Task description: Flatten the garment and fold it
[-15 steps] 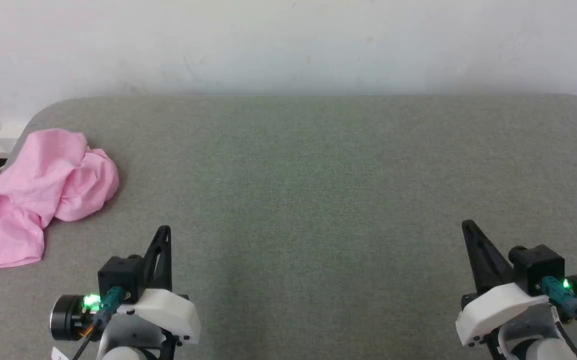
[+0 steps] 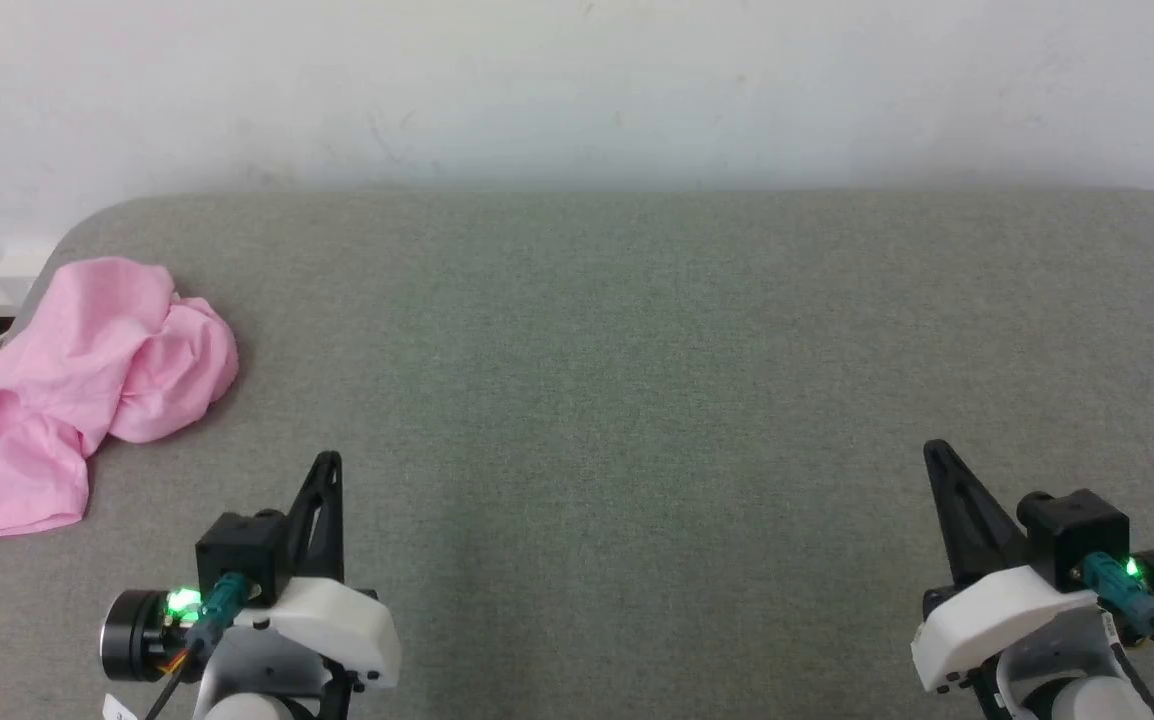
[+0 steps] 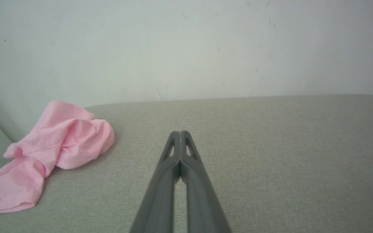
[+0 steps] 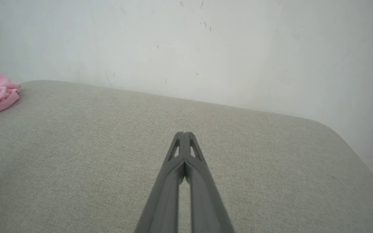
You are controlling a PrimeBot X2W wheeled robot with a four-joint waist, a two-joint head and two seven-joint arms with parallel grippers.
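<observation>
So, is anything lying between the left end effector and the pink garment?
Nothing: bare grey surface runs from the shut left end effector to the crumpled garment, plain in the head view and the left wrist view.

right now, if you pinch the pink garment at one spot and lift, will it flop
The garment lies crumpled in soft folds, so it will probably droop limply from one pinch. It looks thin, so likely light. Pushed across the woven table surface, it would probably bunch rather than slide.

The garment [image 2: 87, 390] lies crumpled, perhaps overhanging the left edge of the table [image 2: 637, 350], apart from the left pincer [image 2: 327, 468].
</observation>
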